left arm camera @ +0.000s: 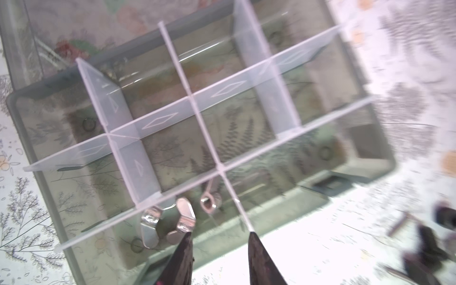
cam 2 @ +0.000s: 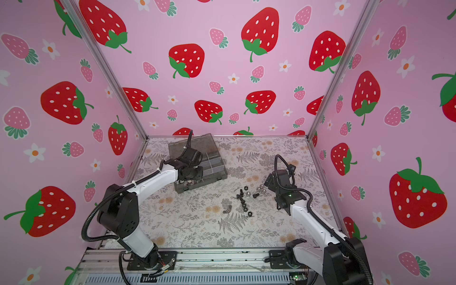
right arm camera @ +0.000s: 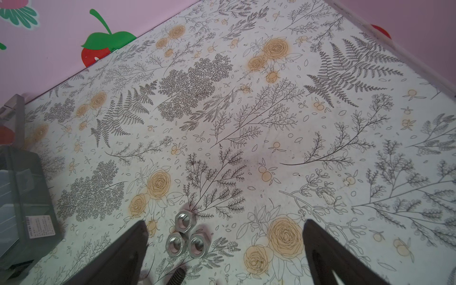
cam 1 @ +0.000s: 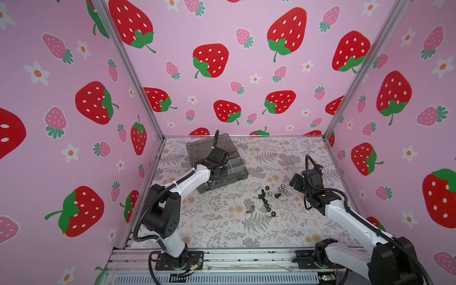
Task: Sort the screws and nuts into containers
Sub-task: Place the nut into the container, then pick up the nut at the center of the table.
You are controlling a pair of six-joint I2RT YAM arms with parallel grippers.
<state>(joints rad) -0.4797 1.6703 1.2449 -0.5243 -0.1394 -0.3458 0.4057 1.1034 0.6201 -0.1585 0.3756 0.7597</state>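
pink walls [cam 1: 246, 29] printed with strawberries are seen around a surface [cam 1: 222, 229] covered in a grey fern and rose print. a smoky organiser box [cam 1: 240, 172] is set near the far left corner of the surface, with its lid [cam 1: 195, 148] open toward the far edge. the left gripper [left arm camera: 220, 233] is held over the compartments [left arm camera: 266, 180] along the box's near wall. its jaws are parted and nothing is pinched between them. two wing nuts [left arm camera: 167, 222] are found lying together in one compartment of that row. a third wing nut [left arm camera: 209, 201], slightly blurred, is seen just beside them, on the same side of a thin divider [left arm camera: 237, 204].

the unsorted pile is spread near the middle of the surface, toward the right edge. black screws [cam 1: 262, 196] and black hex nuts [cam 1: 271, 212] are strung in a ragged line, and a loose wing nut [cam 1: 250, 208] is seen a little apart, on the side toward the left edge. the right gripper [right arm camera: 224, 222] is poised at the pile's right end, its jaws spread wide with nothing gripped. three silver nuts [right arm camera: 183, 237], touching one another, are seen on the surface between its fingers, nearer one finger than the other.
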